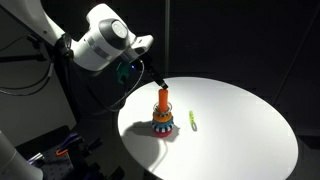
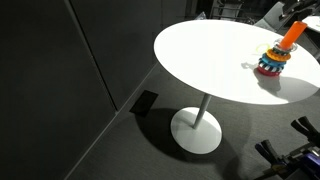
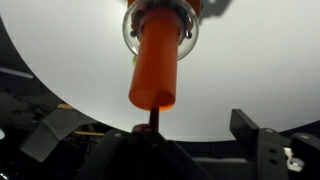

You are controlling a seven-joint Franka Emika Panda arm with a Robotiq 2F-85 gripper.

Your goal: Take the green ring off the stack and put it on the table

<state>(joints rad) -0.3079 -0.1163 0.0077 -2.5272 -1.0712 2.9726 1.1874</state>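
Observation:
The stack (image 1: 163,120) stands on the round white table (image 1: 240,135), near its edge by the arm, with its orange peg (image 1: 164,99) upright. It also shows in an exterior view (image 2: 273,63) and in the wrist view (image 3: 158,60). A small light yellow-green piece, the green ring (image 1: 192,122), is on edge beside the stack and apart from it. My gripper (image 1: 159,82) hovers just above the peg's tip. In the wrist view the gripper (image 3: 160,135) is open and empty, with the peg lined up with its left finger.
The table stands on a single white pedestal foot (image 2: 196,130) on a dark floor. Dark walls and a panel (image 2: 60,70) surround it. The arm's base, cables and equipment (image 1: 55,150) sit by the table's edge.

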